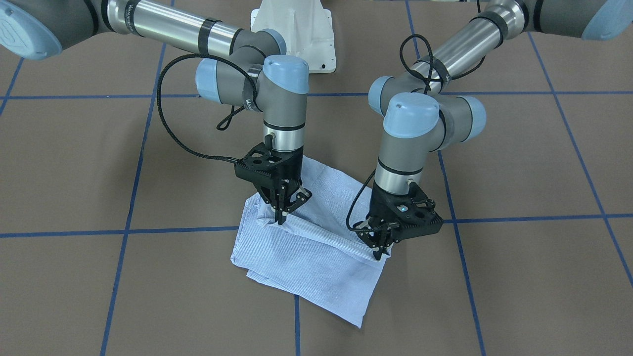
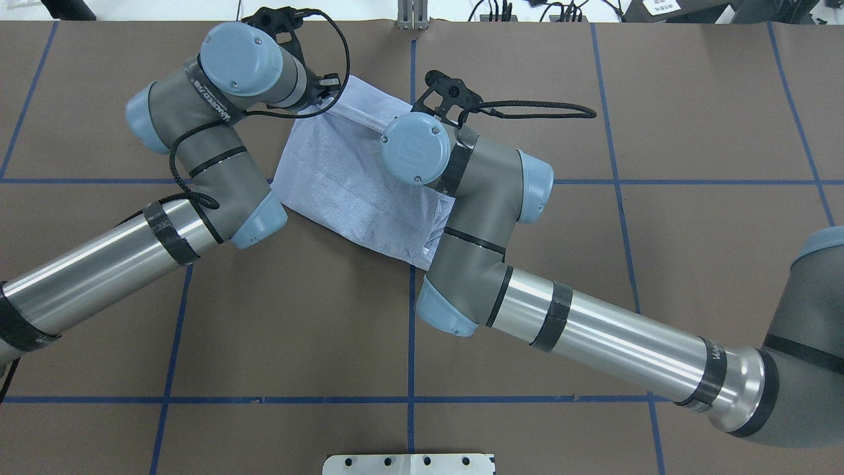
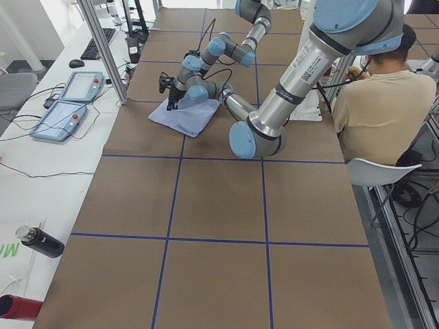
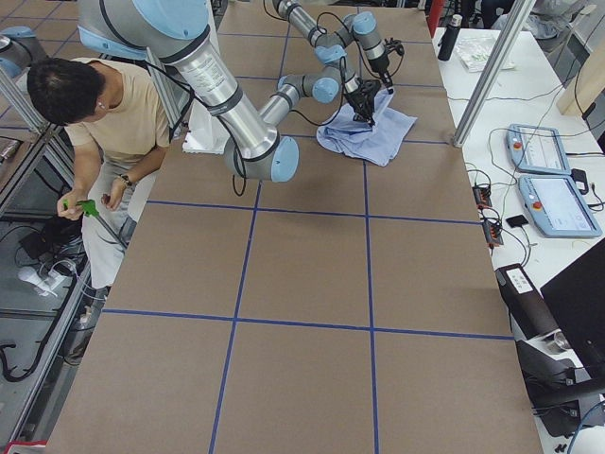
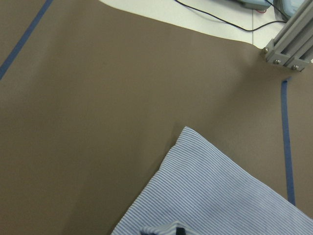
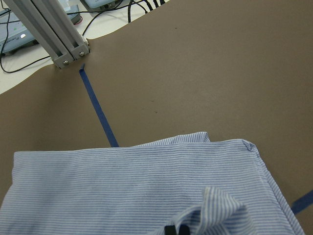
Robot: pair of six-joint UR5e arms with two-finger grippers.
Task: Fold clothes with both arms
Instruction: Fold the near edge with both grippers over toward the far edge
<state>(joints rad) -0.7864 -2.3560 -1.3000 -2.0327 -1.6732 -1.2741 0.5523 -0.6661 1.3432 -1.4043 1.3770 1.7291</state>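
Shirt (image 1: 306,262): folded down to a compact, multi-layer packet, lying on the brown table (image 1: 519,277) at mid-width, on the side away from the robot and across a blue tape line (image 1: 297,326).

Findings, from the operators' edge inward:

1. The nearest corner of the packet lies flat on the table. The layers there look roughly squared, with one lower layer showing past the edge.
2. A raised ridge of fabric runs across the packet between the two tools. The left gripper (image 1: 380,249) is clenched on one end of it, at the packet's side edge. The right gripper (image 1: 283,213) is clenched on the other end, and its wrist view shows a peak of striped cloth drawn up between the fingertips.
3. Beyond the ridge, more of the packet lies flat toward the white pedestal base (image 1: 296,34).

Assessment: a late fold is in hand, with the edge gripped and held well above the table. The next move calls for both arms to come down together, level and at constant spacing so the ridge stays taut, carrying it across the layers beneath, and let go only once it is laid down. An uneven lowering would probably skew the packet.
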